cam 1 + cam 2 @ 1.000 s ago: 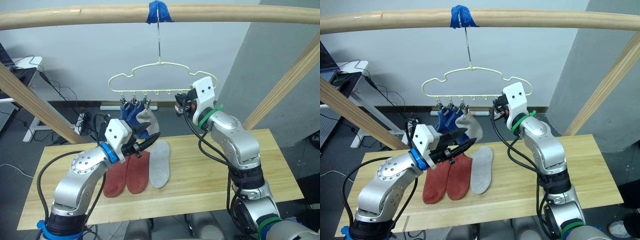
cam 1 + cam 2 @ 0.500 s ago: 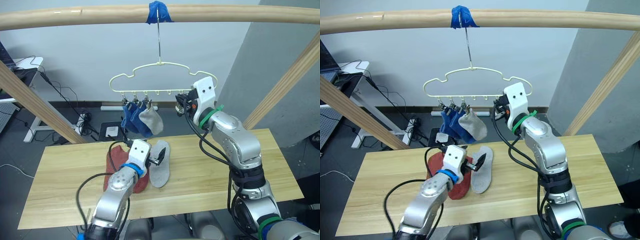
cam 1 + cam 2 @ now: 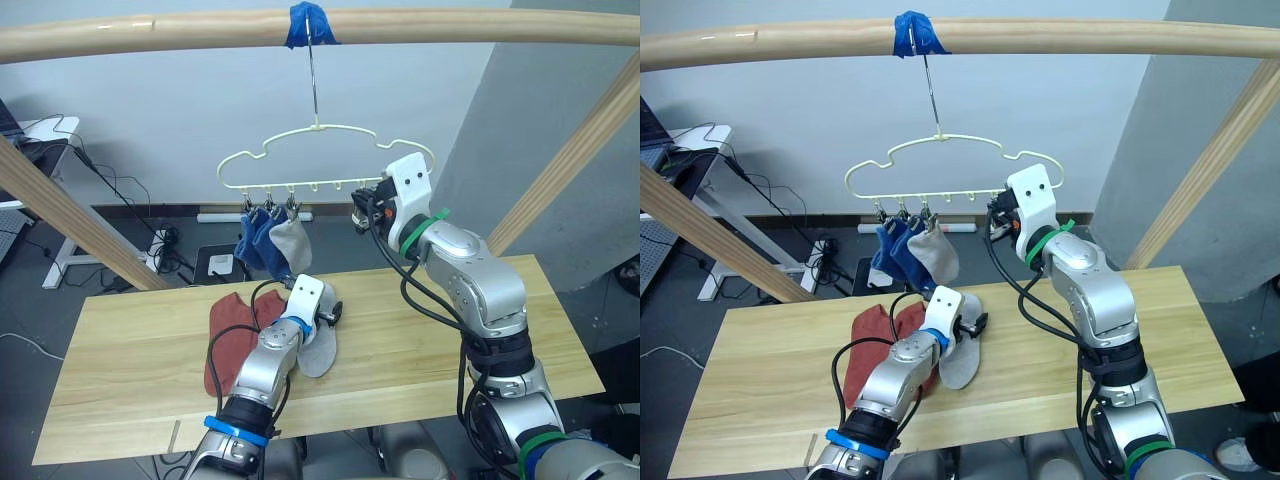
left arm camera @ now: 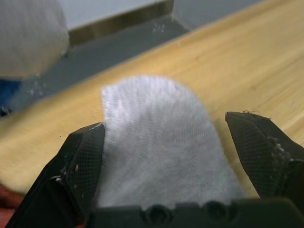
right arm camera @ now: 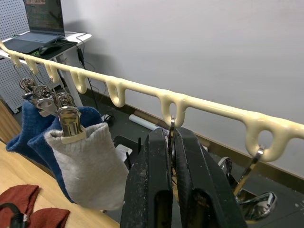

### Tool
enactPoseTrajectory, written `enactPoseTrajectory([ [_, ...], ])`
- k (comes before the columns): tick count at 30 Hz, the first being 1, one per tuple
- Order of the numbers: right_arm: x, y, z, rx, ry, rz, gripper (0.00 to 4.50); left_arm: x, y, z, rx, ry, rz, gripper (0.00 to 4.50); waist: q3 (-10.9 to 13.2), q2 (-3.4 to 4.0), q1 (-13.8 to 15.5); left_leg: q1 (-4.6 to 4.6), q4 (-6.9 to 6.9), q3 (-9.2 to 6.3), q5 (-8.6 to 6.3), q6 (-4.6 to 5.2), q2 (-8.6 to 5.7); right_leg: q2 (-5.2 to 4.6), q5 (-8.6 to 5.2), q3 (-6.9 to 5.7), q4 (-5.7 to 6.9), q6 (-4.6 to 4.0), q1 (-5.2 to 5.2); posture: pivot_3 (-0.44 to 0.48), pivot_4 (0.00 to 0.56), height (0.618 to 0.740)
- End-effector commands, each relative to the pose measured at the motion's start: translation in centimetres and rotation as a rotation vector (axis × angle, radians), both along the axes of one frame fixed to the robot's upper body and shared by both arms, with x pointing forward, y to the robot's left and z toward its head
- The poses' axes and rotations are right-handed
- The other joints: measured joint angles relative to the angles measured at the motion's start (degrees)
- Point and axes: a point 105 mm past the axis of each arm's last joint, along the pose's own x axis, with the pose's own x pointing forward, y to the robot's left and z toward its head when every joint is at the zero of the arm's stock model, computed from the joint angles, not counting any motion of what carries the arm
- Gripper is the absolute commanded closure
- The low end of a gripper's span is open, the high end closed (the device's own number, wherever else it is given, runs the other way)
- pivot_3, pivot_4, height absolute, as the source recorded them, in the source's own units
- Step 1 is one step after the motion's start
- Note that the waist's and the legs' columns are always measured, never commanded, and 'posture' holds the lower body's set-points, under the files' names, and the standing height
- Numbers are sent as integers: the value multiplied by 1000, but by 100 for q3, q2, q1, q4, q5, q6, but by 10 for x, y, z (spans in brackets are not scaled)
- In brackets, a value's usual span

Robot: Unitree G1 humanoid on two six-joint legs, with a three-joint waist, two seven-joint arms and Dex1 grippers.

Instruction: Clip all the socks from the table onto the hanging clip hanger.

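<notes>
I have the left gripper (image 4: 173, 137) down at the table (image 3: 120, 380), its two black fingers (image 4: 76, 161) spread wide with the cuff end of the light grey sock (image 4: 161, 142) lying flat between them, the fabric filling the gap from one pad to the other; the fingers are released, nothing pinched. Just beside that grey sock, on the far side of the left finger, I see the two rust-red socks (image 3: 228, 335) lying flat on the wood.

My right gripper (image 5: 172, 178) is up at the clip hanger (image 3: 320, 130), fingers clenched on a small metal clip (image 5: 172, 128) that dangles from one loop of the pale yellow lower bar. Beyond those fingers along the bar, three socks already hang from their clips: a grey sock (image 5: 88, 161) nearest the fingers, then two blue socks (image 5: 33, 128) partly behind it. The hanger's hook goes up to the wooden pole (image 3: 450, 25) at the blue tape (image 3: 308, 22)
</notes>
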Motion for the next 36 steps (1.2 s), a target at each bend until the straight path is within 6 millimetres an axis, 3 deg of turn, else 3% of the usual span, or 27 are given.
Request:
enactPoseTrajectory([
  [1, -8, 6, 16, 20, -55, 33, 4500, -1, 1, -7, 21, 27, -2, 35, 0, 0, -13, 0, 0, 0, 0, 0, 0, 0, 0, 0, 1, 0, 0, -254, 243, 740],
  [5, -8, 6, 16, 22, -52, 31, 4500, -1, 5, -10, 50, 40, -26, 570, 0, 0, -22, 1, 0, 0, 0, 0, 0, 0, 0, 0, 1, 0, 1, -261, 243, 740],
  [16, -9, 6, 16, 31, -49, 30, 4500, -5, 8, -11, 112, 7, -91, 3569, 0, 0, -29, 1, -2, -1, 0, 0, 0, 0, 0, 1, -5, 0, 2, -262, 241, 740],
  [18, -9, 6, 16, 32, -48, 28, 4500, -3, 2, -3, 137, -64, -137, 4053, 0, 0, -29, 1, -3, -1, 0, 0, 0, 0, 0, 1, -5, 1, 2, -262, 241, 740],
  [20, -9, 6, 17, 35, -49, 26, 4500, 2, -12, 23, 198, -243, -230, 4485, 1, 1, -28, 0, -5, -1, 0, 0, 1, 0, 0, 1, -10, 1, 2, -262, 241, 740],
  [22, -10, 5, 18, 42, -48, 24, 4500, 6, -27, 52, 230, -420, -291, 4485, 5, 2, -27, -3, -8, -1, 0, 0, 1, -2, 0, 1, -17, 0, 1, -271, 245, 740],
  [26, -11, 5, 21, 53, -47, 25, 4500, 15, -45, 93, 150, -585, -274, 4485, 7, 3, -20, -9, -8, -1, 0, 0, -1, -8, 0, -1, -26, 1, 1, -271, 245, 740],
  [31, -13, 6, 24, 61, -44, 31, 4500, 17, -59, 124, 23, -660, -235, 4485, 6, 3, -49, -22, -13, -1, -1, 1, 1, -7, 1, -4, -50, 2, -1, -276, 244, 740],
  [36, -14, 5, 23, 61, -37, 29, 4500, 14, -59, 142, 51, -778, -225, 4485, 7, 3, -148, -41, -13, -5, -1, 2, 3, -7, 1, -6, -58, 2, -14, -281, 245, 740],
])
